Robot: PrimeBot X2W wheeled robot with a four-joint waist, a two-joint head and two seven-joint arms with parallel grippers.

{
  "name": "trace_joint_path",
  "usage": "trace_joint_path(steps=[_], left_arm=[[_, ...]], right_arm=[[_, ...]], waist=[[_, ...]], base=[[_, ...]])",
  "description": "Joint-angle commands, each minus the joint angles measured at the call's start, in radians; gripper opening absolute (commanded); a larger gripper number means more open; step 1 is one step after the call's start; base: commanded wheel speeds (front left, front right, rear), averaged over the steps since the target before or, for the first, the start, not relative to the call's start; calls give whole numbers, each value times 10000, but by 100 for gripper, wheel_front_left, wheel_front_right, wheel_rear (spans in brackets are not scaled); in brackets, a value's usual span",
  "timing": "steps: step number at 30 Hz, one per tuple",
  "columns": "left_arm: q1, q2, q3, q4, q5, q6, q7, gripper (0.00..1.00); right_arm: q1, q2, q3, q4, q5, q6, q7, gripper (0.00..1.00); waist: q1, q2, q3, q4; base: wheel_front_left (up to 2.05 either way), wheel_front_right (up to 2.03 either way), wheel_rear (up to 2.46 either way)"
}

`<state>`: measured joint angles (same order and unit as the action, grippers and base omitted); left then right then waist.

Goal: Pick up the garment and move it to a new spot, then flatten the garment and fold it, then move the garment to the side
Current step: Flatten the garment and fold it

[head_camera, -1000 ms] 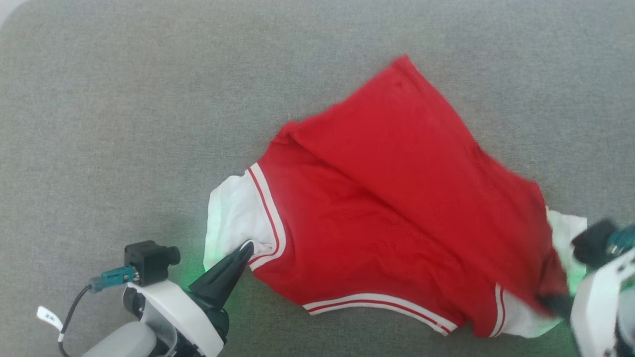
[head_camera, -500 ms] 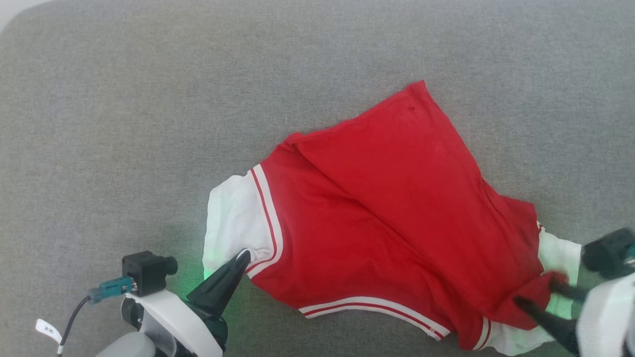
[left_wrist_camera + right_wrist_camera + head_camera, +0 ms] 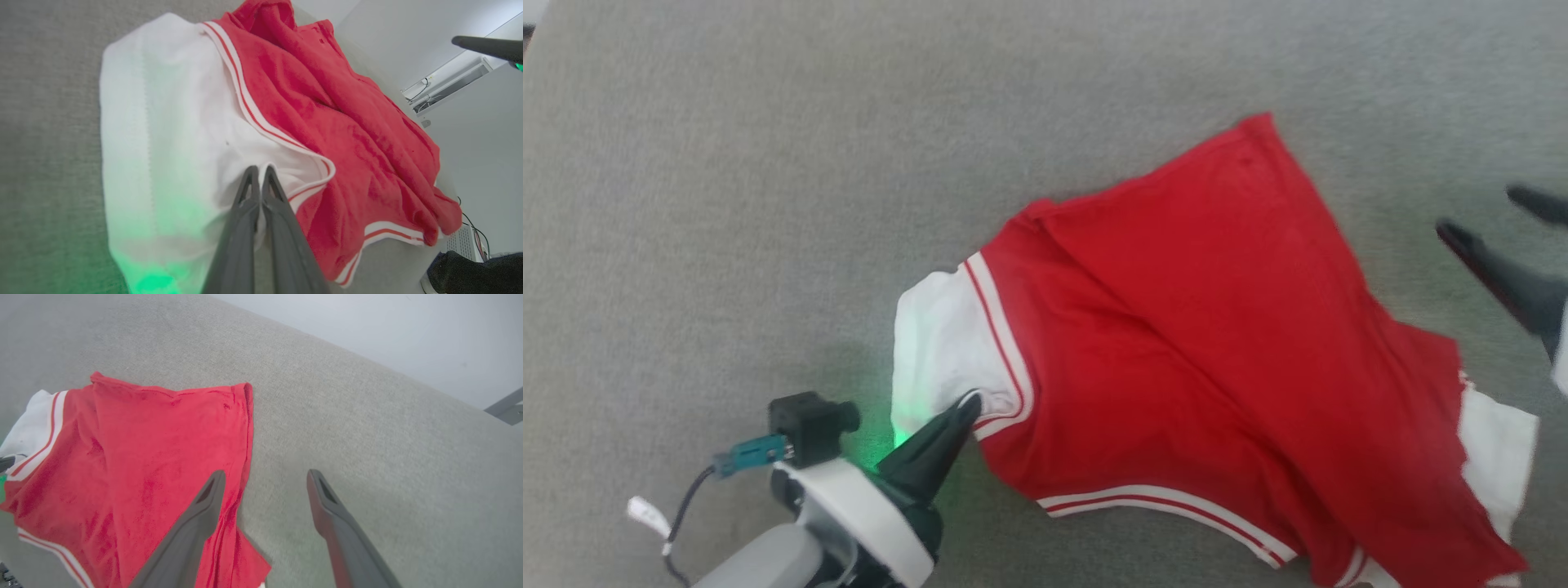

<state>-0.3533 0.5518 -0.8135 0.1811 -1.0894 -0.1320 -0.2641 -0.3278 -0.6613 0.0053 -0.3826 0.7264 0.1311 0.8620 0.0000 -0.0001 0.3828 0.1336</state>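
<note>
Lying rumpled on grey fabric (image 3: 727,204), the garment (image 3: 1217,327) has 1 white sleeve (image 3: 935,351) pinched by the left pincer (image 3: 970,402); the right pincer (image 3: 1476,210) hangs released nearby.

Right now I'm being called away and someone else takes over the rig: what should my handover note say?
Left gripper: shut on the white sleeve of the red jersey shirt, beside the striped armhole trim.
Right gripper: open, off the cloth, above the grey fabric surface at the shirt's right.
Shirt: lying rumpled, one part doubled over.
Done: relocation cannot be judged.
Left: flatten, fold, move aside.
</note>
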Motion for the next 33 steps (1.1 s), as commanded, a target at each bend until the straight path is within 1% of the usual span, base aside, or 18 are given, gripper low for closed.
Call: trace_joint_path(steps=[1, 6, 10, 14, 15, 20, 21, 22, 23, 25, 28, 29, 33], left_arm=[[-255, -151, -100, -26, 188, 28, 2, 0], [-630, -489, -294, 74, 123, 28, 4, 0], [-882, -804, -450, 154, 149, 28, 13, 0], [-1030, -1027, -565, 229, 185, 28, 17, 0], [-1030, -1027, -565, 229, 185, 28, 17, 0], [-1021, -1088, -479, 243, 178, 30, 17, 0], [-1000, -1094, -453, 237, 177, 30, 16, 0], [-977, -1094, -429, 237, 166, 30, 16, 0], [-952, -1081, -401, 248, 147, 30, 16, 0], [-904, -1017, -331, 296, 104, 30, 16, 0], [-881, -863, -210, 408, 127, 31, 14, 0], [-933, -743, -97, 445, 131, 31, 13, 0], [-1161, -357, 182, 394, -4, 30, 4, 0]], right_arm=[[-729, -30, 392, 427, -152, -9, 107, 100], [-2941, 214, 1865, 2265, -473, -9, 465, 100], [-4214, 115, 3252, 3469, -723, -7, 681, 100], [-4961, -285, 4700, 4358, -1003, -9, 577, 100], [-4961, -285, 4700, 4358, -1003, -9, 577, 100], [-5020, -466, 5844, 5351, -611, -10, 467, 100], [-5002, -515, 6062, 5463, -507, -10, 487, 67], [-5005, -563, 6217, 5549, -380, -9, 470, 29], [-5044, -574, 6314, 5623, -257, -9, 366, 0], [-5181, -499, 6352, 5736, -66, -9, 30, 0], [-5496, -382, 6189, 5949, 76, -13, -751, 0], [-5704, -302, 6059, 6150, 128, -16, -1271, 0], [-5978, 56, 5693, 6678, 440, -13, -2381, 0]], waist=[[0, 1, 433, 357], [0, 1, 1037, 811], [0, 1, 1434, 1158], [0, 1, 1627, 1422], [0, 1, 1627, 1422], [0, 1, 1681, 1556], [0, 1, 1678, 1557], [0, 1, 1668, 1552], [0, 1, 1645, 1534], [0, 1, 1563, 1451], [0, 1, 1332, 1252], [0, 1, 1127, 1096], [0, 1, 624, 628]], base=[[0, 0, 0], [0, 0, 0], [0, 0, 0], [0, 0, 0], [0, 0, 0], [0, 0, 0], [0, 0, 0], [0, 0, 0], [0, 0, 0], [0, 0, 0], [0, 0, 0], [0, 0, 0], [0, 0, 0]])
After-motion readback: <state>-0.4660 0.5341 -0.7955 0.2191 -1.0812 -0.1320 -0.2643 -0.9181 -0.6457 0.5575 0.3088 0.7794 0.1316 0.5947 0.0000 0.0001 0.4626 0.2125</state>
